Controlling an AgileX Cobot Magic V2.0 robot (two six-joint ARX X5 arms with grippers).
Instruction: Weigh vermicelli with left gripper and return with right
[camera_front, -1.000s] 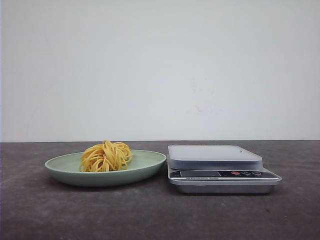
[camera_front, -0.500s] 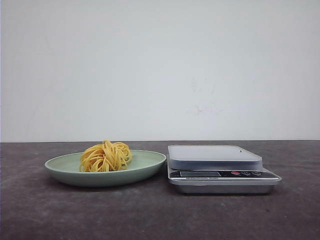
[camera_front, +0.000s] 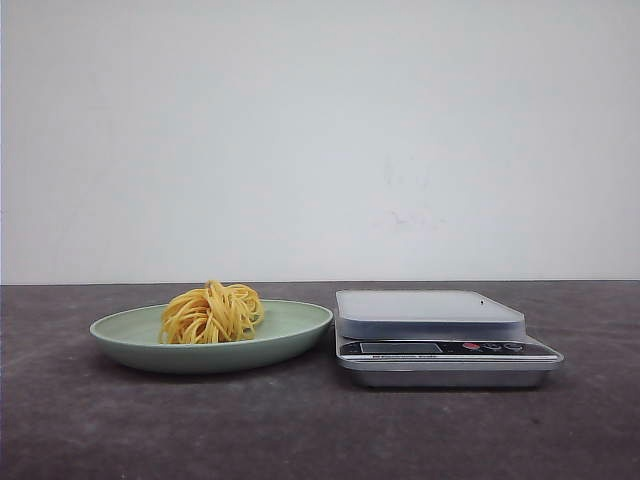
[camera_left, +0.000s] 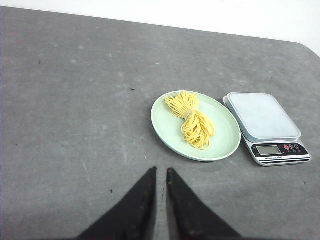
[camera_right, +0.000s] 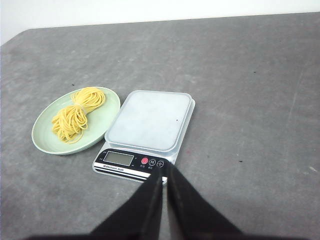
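The vermicelli (camera_front: 212, 313), a clump of yellow looped strands, lies on the pale green plate (camera_front: 290, 328) left of the silver kitchen scale (camera_front: 430, 312). It also shows in the left wrist view (camera_left: 192, 120) and the right wrist view (camera_right: 75, 116). The scale's platform (camera_right: 149, 120) is bare. My left gripper (camera_left: 161, 171) hangs shut and empty above the table, short of the plate (camera_left: 225, 135). My right gripper (camera_right: 163, 167) is shut and empty, its tips in line with the scale's front edge by the buttons. Neither gripper shows in the front view.
The dark grey table (camera_front: 300, 430) meets a white wall behind. The scale (camera_left: 267, 127) stands just right of the plate, almost touching it. Its display and buttons (camera_right: 131, 160) face the front.
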